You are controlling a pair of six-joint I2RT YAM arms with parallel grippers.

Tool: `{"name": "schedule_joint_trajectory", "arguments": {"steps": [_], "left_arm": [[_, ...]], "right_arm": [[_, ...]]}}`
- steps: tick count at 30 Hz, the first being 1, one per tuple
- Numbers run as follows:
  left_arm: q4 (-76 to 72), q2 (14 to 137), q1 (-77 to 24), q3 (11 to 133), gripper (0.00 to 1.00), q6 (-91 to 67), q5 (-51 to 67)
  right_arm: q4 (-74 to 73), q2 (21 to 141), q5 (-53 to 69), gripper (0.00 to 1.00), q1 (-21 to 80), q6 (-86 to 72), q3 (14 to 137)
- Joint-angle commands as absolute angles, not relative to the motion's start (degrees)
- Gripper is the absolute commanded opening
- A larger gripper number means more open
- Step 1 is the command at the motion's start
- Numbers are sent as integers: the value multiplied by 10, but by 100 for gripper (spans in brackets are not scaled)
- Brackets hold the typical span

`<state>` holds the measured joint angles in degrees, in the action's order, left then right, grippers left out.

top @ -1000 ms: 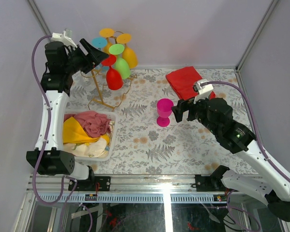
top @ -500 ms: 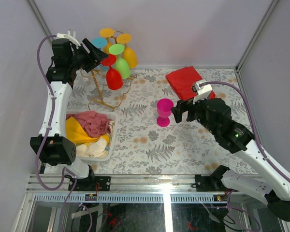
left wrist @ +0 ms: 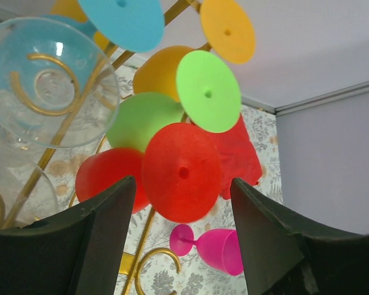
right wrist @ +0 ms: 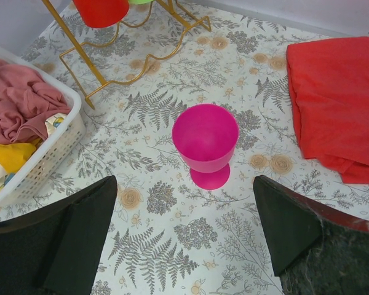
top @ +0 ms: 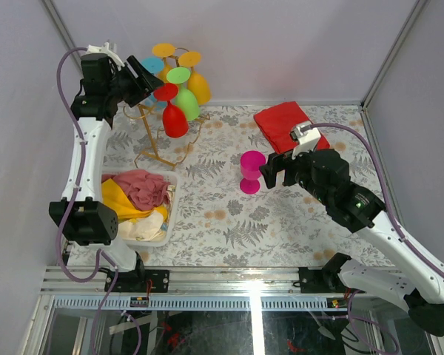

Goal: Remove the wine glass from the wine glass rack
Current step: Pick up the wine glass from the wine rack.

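The gold wire wine glass rack point(top: 151, 140) stands at the back left, with several coloured glasses hanging upside down on it. My left gripper point(top: 145, 78) is raised beside its top, open, pointing at the round foot of a red wine glass point(left wrist: 183, 172). That foot shows between the fingers with gaps on both sides, and nothing is held. The red bowl point(top: 175, 120) hangs below. A magenta wine glass point(top: 251, 170) stands upright on the table. My right gripper point(top: 272, 171) hovers just right of it, open wide and empty.
Green point(top: 186, 103), orange point(top: 200, 87), blue-footed point(top: 151, 65) and clear point(left wrist: 49, 80) glasses crowd the rack beside the red one. A white basket point(top: 170, 200) of cloths sits front left. A red cloth point(top: 285, 122) lies back right. Walls close in on left, back and right.
My left arm has swung down and closer to the rack's top, and its jaws have narrowed a little. The right gripper edged slightly left toward the magenta glass.
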<state>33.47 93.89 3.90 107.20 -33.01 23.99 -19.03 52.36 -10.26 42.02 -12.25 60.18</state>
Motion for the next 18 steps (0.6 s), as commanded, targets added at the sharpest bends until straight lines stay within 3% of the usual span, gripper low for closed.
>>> {"name": "schedule_joint_trajectory", "arguments": {"steps": [1, 11, 18], "left_arm": [[358, 952, 40, 1095, 62, -299, 224], [349, 965, 35, 1074, 61, -298, 245], [343, 970, 35, 1065, 54, -308, 265]], "right_arm": [[-171, 525, -95, 99, 424, -129, 608], [-163, 522, -99, 99, 424, -139, 603], [-166, 531, -95, 99, 424, -141, 606]]}}
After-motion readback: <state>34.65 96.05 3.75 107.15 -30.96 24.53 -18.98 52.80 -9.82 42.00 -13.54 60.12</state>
